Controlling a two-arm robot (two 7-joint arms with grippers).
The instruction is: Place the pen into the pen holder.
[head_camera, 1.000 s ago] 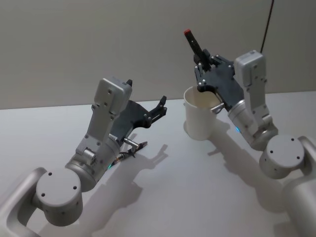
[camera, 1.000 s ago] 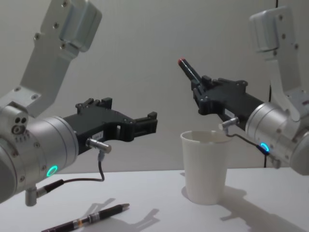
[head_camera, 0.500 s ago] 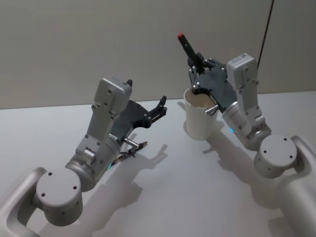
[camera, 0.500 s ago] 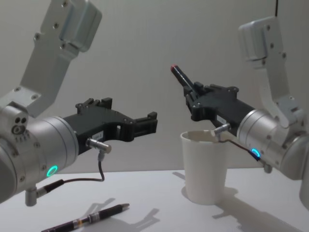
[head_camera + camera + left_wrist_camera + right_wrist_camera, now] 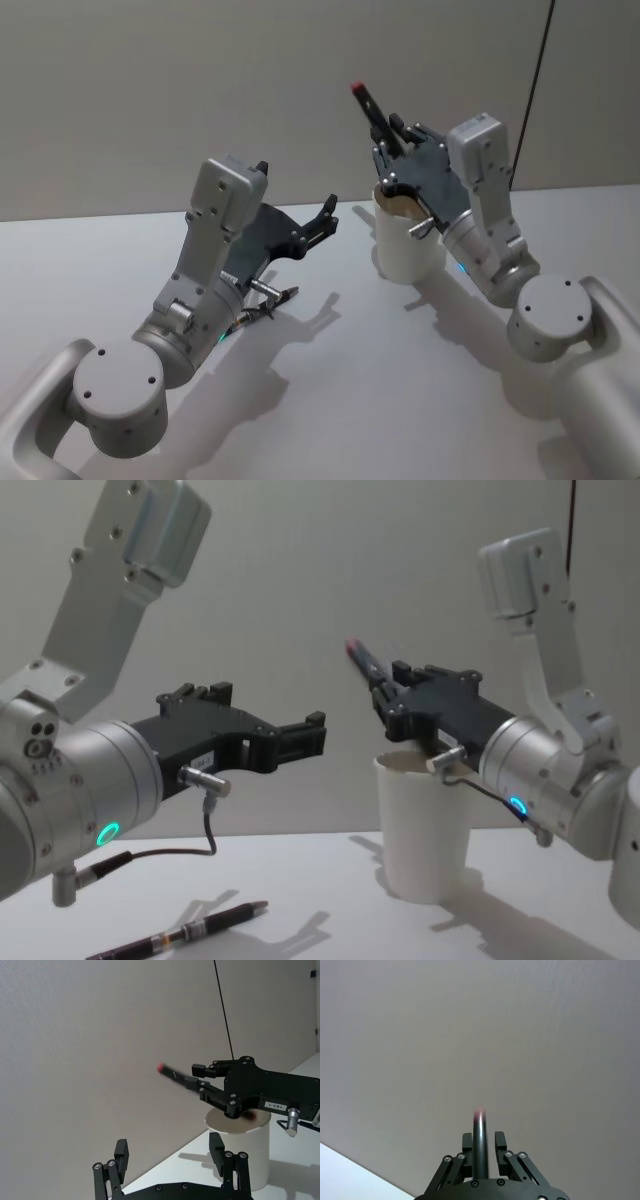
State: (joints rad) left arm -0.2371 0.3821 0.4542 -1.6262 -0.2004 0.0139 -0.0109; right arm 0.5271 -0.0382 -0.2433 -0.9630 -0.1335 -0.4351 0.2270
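Note:
My right gripper [image 5: 386, 128] is opening and letting go of a black pen [image 5: 371, 106] with a red tip, tilted with the red end up and away from me. It hovers just over the mouth of the pen holder [image 5: 404, 256], a white paper cup standing on the table. The chest view shows the pen [image 5: 362, 661] slanting up to the left out of the right gripper [image 5: 386, 692], above the pen holder [image 5: 425, 830]. In the right wrist view the pen [image 5: 480, 1137] sits between the fingers. My left gripper [image 5: 327, 212] hangs open, to the left of the cup.
A second dark pen [image 5: 190, 932] lies flat on the white table [image 5: 350, 380] beneath my left arm, near the front. A grey wall stands close behind the cup. A thin black cable [image 5: 537, 70] runs up the wall at the right.
My right gripper has moved left with the pen and still sits over the cup's mouth. The left arm and the lying pen have not moved.

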